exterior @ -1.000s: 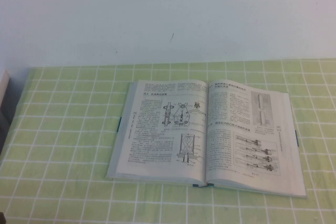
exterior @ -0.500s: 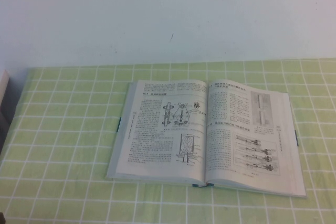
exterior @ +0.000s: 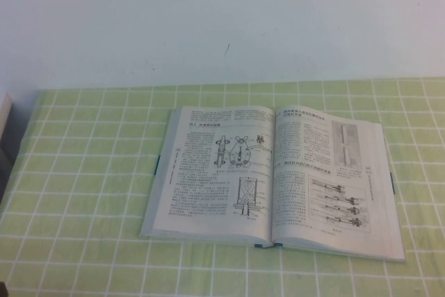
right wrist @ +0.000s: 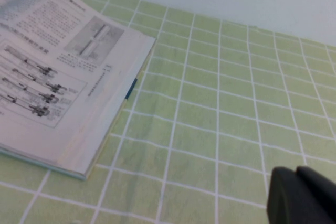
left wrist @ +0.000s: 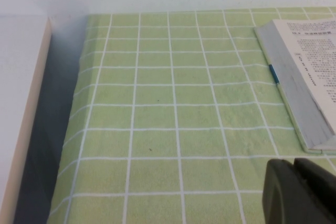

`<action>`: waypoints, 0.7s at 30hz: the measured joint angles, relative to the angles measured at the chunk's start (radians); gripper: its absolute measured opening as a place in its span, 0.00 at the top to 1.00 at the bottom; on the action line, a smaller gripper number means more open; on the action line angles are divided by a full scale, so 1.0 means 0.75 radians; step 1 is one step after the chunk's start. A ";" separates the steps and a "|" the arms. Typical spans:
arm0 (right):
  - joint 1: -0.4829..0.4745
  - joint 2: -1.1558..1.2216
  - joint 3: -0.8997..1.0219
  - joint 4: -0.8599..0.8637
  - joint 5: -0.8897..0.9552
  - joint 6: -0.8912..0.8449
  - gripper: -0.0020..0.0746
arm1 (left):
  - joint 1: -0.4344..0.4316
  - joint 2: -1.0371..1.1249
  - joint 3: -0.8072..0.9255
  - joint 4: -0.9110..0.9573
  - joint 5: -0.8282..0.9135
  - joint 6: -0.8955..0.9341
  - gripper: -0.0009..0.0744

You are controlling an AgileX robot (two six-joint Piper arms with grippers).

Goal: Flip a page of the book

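Inspecting the bench, we find the book (exterior: 274, 182) lying open and flat on the green checked cloth (exterior: 90, 172), right of centre in the high view, spine running toward the wall. The right-hand page (exterior: 334, 186) is untouched. The left gripper (left wrist: 299, 192) and right gripper (right wrist: 302, 198) show only as dark tips in their wrist views, holding nothing; both are shut. We judge the right arm nearer the page's free edge.

Tablecloth (exterior: 83, 172): light green with a white grid, covering the table. Wall (exterior: 208, 19): plain white, behind the table. Pale panel (left wrist: 21, 108): just beside the cloth's edge.
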 joint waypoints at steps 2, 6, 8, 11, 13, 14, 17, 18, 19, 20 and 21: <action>0.000 0.000 -0.002 0.000 0.010 0.010 0.97 | 0.000 0.000 0.000 0.000 0.000 0.000 0.99; -0.010 0.000 -0.003 0.000 0.014 0.012 0.97 | 0.000 0.000 0.000 0.000 0.000 0.000 0.99; -0.031 0.000 -0.003 0.000 0.017 0.012 0.97 | 0.000 0.000 0.000 0.000 0.000 0.000 0.99; -0.056 0.000 -0.003 0.000 0.017 0.012 0.97 | 0.000 0.000 0.000 0.000 0.000 0.000 0.99; -0.058 0.000 -0.003 -0.003 0.017 0.012 0.97 | 0.000 0.000 0.000 0.000 0.000 0.000 0.99; -0.060 0.000 -0.003 -0.003 0.017 0.012 0.97 | 0.000 0.000 0.000 0.000 0.000 0.000 0.99; -0.061 0.000 -0.003 -0.003 0.017 0.015 0.97 | 0.000 0.000 0.000 0.000 0.000 0.000 0.99; -0.061 0.000 -0.003 -0.003 0.017 0.015 0.97 | 0.000 0.000 0.000 0.000 0.000 0.000 0.99; -0.061 0.000 -0.003 -0.003 0.017 0.017 0.97 | 0.000 0.000 0.000 0.000 0.000 0.000 0.99; -0.061 0.000 -0.003 -0.003 0.017 0.027 0.97 | 0.000 0.000 0.000 0.000 0.000 0.000 0.99; -0.061 0.000 -0.003 -0.003 0.017 0.042 0.97 | 0.000 0.000 0.000 0.000 0.000 0.000 0.99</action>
